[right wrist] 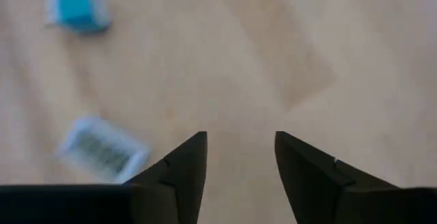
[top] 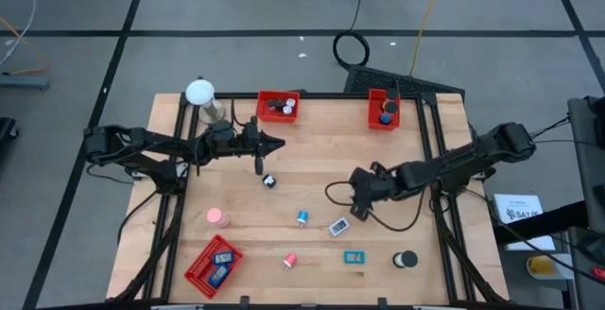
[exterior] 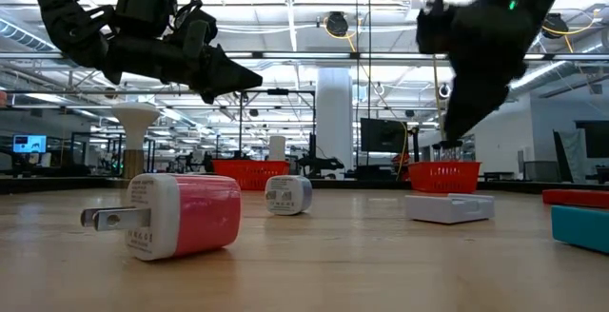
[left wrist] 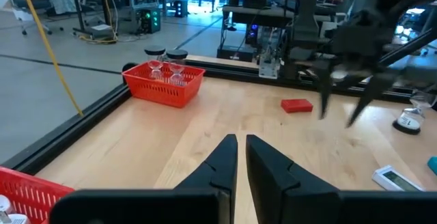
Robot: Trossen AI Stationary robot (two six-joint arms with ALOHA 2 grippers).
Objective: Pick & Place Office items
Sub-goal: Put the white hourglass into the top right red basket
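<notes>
Small office items lie scattered on the wooden table: a pink-and-white plug-shaped piece (top: 217, 217) (exterior: 181, 215), a blue-and-white plug-shaped piece, a white flat piece (top: 338, 226) (right wrist: 102, 149), a small pink piece (top: 290, 261), a teal rectangle (top: 354, 258), a black-capped sand timer and a small black-and-white piece (top: 268, 181). My right gripper (top: 357, 206) (right wrist: 239, 145) hovers open over bare wood beside the white flat piece. My left gripper (top: 274, 144) (left wrist: 240, 145) is shut and raised above the table's far left part, holding nothing.
Two red mesh trays (top: 279, 107) (top: 383, 110) stand at the far edge and a third (top: 215, 263) at the near left corner, each holding items. A white ball on a stand (top: 200, 93) is at the far left. A red flat piece (left wrist: 296, 105) lies near the right arm.
</notes>
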